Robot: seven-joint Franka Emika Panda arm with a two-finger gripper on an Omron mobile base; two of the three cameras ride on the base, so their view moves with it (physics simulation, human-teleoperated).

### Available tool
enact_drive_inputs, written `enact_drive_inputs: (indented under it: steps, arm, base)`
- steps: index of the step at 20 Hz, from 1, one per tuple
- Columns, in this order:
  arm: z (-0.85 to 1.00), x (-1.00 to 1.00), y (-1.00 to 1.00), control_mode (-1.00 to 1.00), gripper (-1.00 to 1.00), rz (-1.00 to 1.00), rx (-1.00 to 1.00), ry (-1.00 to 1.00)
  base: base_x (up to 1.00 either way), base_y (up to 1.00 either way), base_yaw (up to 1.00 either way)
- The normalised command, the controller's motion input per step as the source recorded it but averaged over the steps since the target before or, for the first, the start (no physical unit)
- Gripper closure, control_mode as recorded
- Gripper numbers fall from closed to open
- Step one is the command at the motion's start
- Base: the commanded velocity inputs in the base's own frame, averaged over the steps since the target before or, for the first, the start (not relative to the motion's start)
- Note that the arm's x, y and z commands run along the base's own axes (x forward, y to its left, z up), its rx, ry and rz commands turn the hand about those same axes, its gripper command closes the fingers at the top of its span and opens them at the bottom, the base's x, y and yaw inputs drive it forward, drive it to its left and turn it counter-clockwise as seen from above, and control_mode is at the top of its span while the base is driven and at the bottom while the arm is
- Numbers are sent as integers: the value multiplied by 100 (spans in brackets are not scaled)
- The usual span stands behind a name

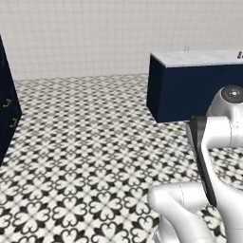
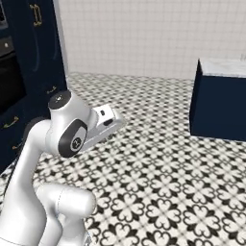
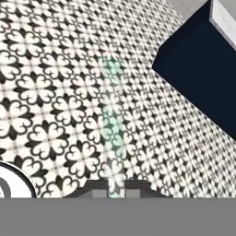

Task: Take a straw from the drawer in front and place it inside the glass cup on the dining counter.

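My fingers (image 3: 116, 191) are clamped on the pale green straw (image 3: 112, 133), which sticks out over the patterned floor (image 3: 55, 92). Dining counter (image 1: 199, 59) sits ahead right, well apart.

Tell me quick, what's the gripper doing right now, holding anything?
Gripper: fingers closed on the pale green see-through straw, which sticks out ahead of it over the patterned floor.

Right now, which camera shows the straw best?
The hand view: the pale green, see-through straw rises from between the pincer tips across the patterned floor tiles. In the left base view the arm is seen without it; the right base view gives the hand large, but the straw can't be made out.
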Motion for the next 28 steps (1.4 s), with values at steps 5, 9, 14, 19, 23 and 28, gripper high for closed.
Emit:
enact_drive_inputs:
  steps: [5, 9, 14, 19, 23, 28]
  arm:
    - [0, 0, 0, 100, 100, 0, 0, 0]
    - [0, 0, 0, 100, 100, 0, 0, 0]
    - [0, 0, 0, 100, 100, 0, 0, 0]
    - [0, 0, 0, 100, 100, 0, 0, 0]
    - [0, 0, 0, 100, 100, 0, 0, 0]
    - [0, 0, 0, 100, 100, 0, 0, 0]
  base:
    - [100, 33, -35]
    - [100, 55, -28]
    - [100, 64, -26]
    - [100, 67, -26]
    - [100, 66, -26]
    - [100, 65, -25]
